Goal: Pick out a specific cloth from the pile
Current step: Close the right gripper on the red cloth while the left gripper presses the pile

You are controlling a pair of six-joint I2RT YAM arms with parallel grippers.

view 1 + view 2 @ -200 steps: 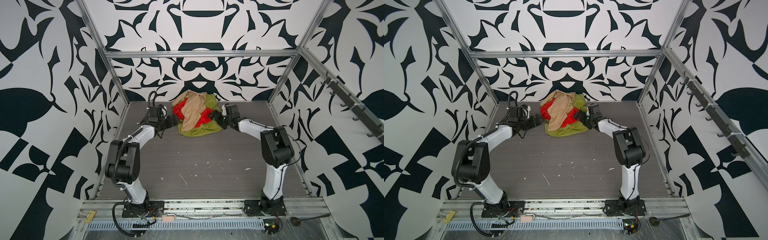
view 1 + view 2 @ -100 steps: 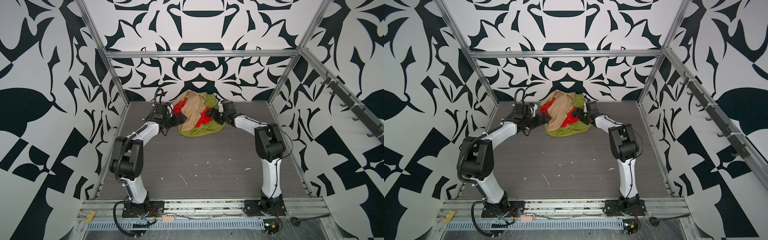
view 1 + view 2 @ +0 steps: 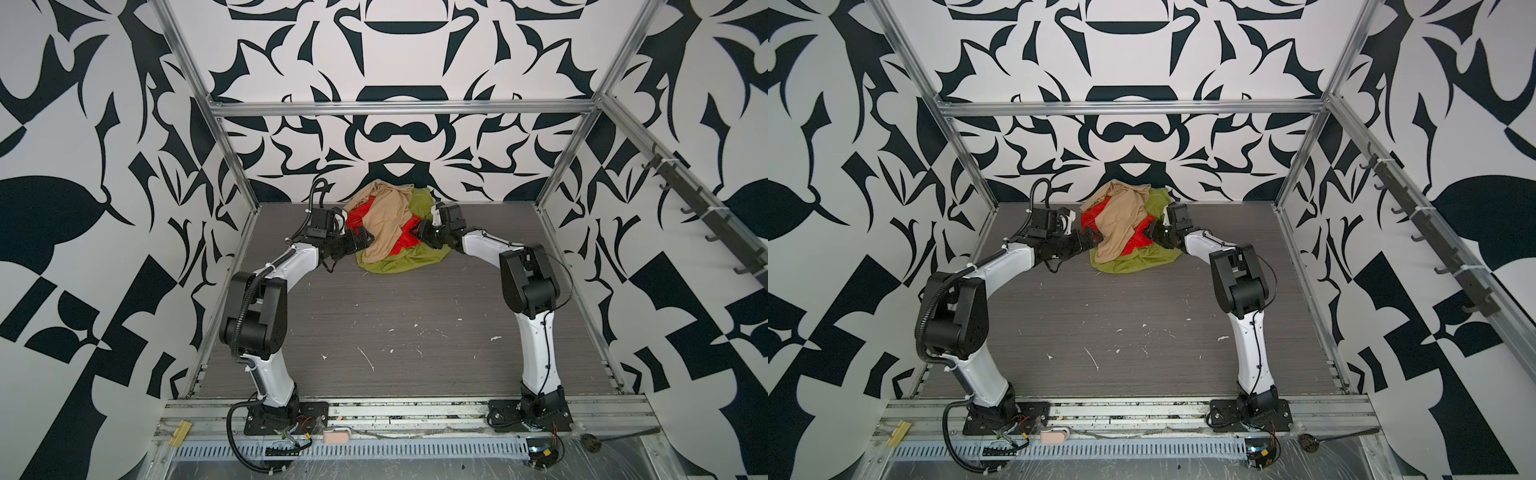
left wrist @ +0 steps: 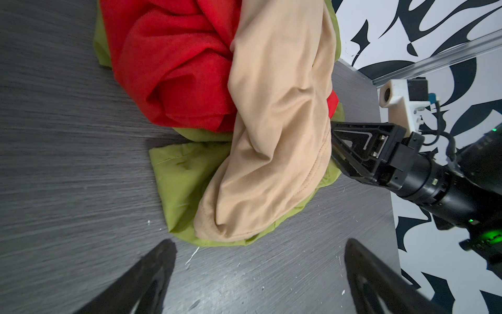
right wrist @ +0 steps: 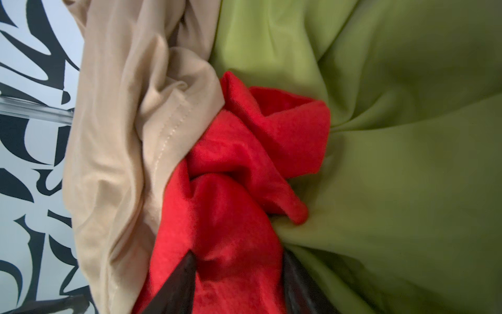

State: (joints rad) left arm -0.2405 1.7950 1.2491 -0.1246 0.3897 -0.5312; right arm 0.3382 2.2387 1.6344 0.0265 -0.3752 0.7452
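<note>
So right gripper point(image 5: 239, 255) is straddling the red cloth point(image 5: 244, 152) on the pile point(image 3: 399, 262), can't tell if gripping; left gripper point(image 4: 259, 244) is hanging wide open.

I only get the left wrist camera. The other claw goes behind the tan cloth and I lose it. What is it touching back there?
Observer: The right wrist view shows the right gripper with a fold of the red cloth between its fingers.
Operator: Is the tan one in the way?
Observer: There the tan cloth lies beside that red fold, not over it.
Operator: Where is the whole heap?
Observer: In both top views the pile sits at the table's back edge, by the wall.
</note>
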